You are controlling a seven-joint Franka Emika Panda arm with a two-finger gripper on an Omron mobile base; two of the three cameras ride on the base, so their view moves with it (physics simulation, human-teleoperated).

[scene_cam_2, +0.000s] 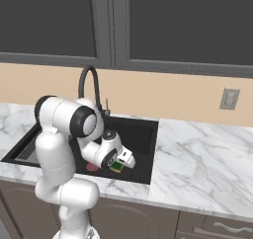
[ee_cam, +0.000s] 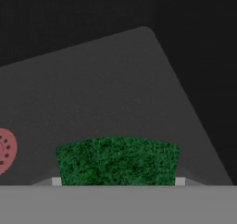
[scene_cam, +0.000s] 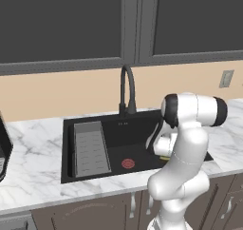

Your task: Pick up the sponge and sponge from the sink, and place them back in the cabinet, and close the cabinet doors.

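Sponge [ee_cam: 117,160] fills the lower middle of the hand view, its green top spanning the gap between the fingers [ee_cam: 56,181], which look pinched on its two short sides; in the right base view it shows as a green-and-yellow block [scene_cam_2: 117,168] at the gripper [scene_cam_2: 120,165], down in the sink [scene_cam_2: 143,134]. It should be light, soft and springy (a squeeze will dent it), so a hold across the narrow width near the middle suits it best, and too loose a pinch could let it slip.

Going left to right in the left base view: a grey ribbed tray [scene_cam: 90,149] lies at the left of the basin, the red drain disc [scene_cam: 128,164] sits lower centre, and the black arched faucet [scene_cam: 127,91] rises behind. White marble bench [scene_cam: 33,158] surrounds it all. Lifting out, the basin's front wall and the faucet are what could get in the way. I cannot see a second sponge.
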